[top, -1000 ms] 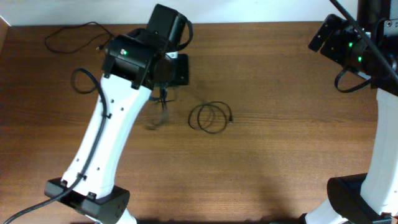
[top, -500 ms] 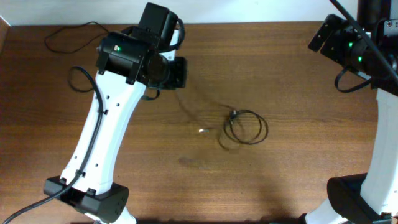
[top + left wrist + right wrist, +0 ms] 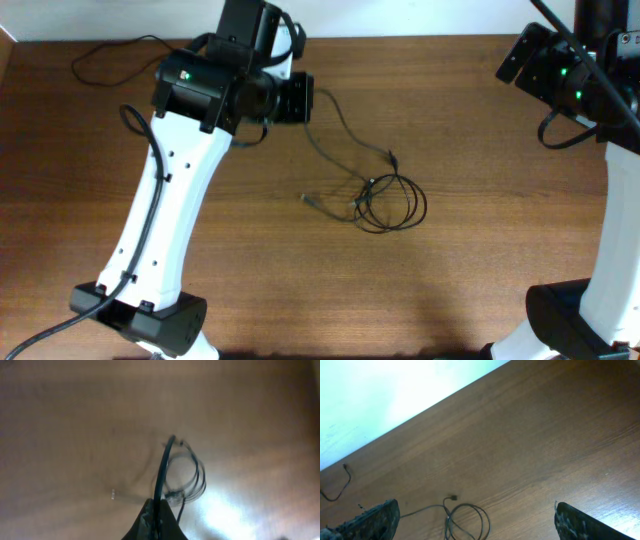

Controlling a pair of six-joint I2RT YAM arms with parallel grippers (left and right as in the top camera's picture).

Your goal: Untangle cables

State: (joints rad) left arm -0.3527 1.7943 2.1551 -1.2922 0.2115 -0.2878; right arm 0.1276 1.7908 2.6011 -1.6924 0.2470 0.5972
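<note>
Overhead is sharp and even; left wrist blurred, perhaps motion, glare on table point(image 3: 227, 510).

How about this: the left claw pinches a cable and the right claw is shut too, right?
No. The left claw pinches a cable, but the right claw is wide open and empty, as the right wrist view shows.

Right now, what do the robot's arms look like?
Both arms have white shells with black joints and bases. The left arm carries a black cable along its link and a green light. The right arm shows green lights too.
</note>
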